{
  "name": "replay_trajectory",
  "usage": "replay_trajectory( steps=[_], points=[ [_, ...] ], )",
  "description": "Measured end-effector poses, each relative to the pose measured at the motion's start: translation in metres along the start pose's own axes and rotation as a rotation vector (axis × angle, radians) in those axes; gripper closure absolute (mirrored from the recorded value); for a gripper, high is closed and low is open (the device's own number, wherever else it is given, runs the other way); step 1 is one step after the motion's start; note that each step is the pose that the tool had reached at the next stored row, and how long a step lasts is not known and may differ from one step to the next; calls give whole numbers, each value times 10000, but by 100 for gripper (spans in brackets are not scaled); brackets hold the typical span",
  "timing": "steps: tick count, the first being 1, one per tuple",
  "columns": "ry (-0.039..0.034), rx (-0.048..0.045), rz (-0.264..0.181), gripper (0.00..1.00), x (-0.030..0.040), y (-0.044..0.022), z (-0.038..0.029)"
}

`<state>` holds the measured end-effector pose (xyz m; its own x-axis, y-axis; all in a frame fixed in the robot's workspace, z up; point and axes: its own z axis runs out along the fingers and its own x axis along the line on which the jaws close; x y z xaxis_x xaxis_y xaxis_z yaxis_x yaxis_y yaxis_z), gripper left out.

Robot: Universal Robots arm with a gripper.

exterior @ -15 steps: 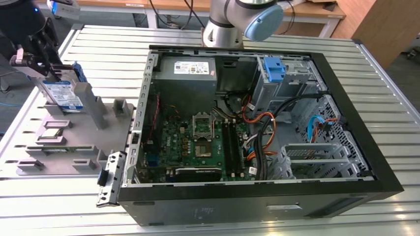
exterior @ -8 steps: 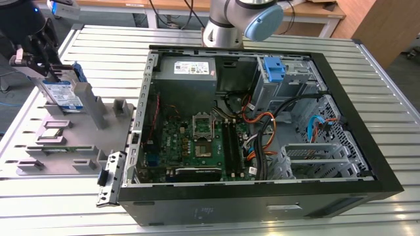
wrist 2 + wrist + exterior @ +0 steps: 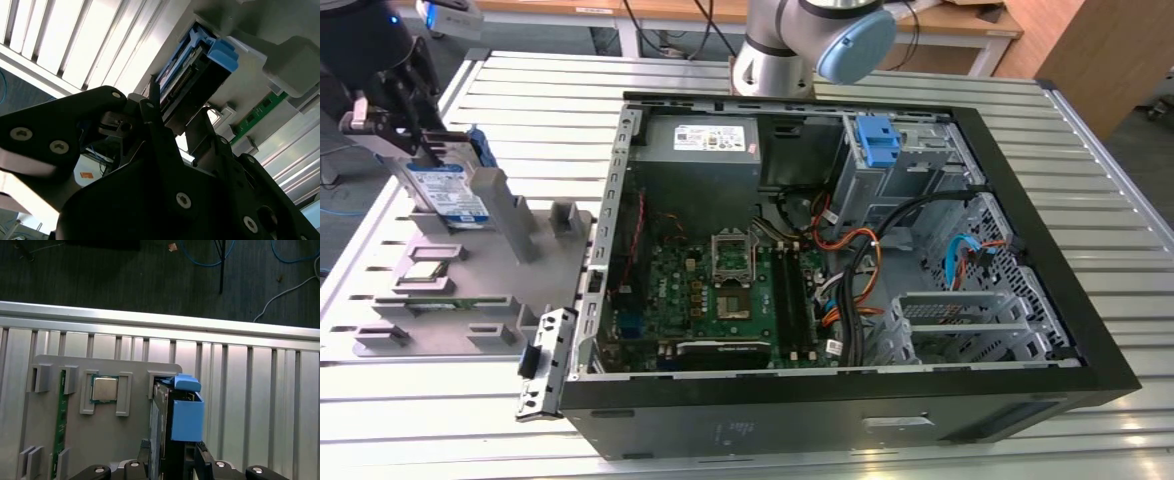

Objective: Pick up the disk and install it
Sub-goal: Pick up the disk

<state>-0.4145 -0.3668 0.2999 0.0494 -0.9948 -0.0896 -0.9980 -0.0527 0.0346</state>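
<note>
End effector of mine [image 3: 414, 142] straddles the disk [image 3: 450, 196], which stands upright just beneath it in a grey holder [image 3: 494, 275] on the bench [image 3: 534, 95]; whether it is gripping, I cannot tell.

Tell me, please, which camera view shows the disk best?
The exterior view: the disk stands upright in the grey holder, its label face visible. The first wrist view shows its edge and a blue rail; the second wrist view, one end.
</note>
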Motion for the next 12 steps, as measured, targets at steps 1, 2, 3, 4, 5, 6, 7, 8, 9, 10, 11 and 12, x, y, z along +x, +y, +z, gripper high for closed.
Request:
replay_trajectory(
  steps=[1,2,3,4,5,6,7,8,9,10,11,12],
  points=[
    [0,1,-1,53,-3,0,1],
    [-1,2,-2,53,-5,0,2],
    [-1,2,-2,53,-6,0,3],
    [-1,2,-1,53,-7,0,3],
    [1,1,6,53,-12,0,3],
    [3,3,9,53,-13,-1,4],
    [4,3,10,53,-13,-1,4],
    [4,2,11,53,-13,-1,4],
    [5,3,19,53,-13,-1,4],
    [4,5,49,53,-13,-2,4],
    [3,12,112,53,-13,-4,4],
    [1,16,174,53,-13,-5,4]
  ],
)
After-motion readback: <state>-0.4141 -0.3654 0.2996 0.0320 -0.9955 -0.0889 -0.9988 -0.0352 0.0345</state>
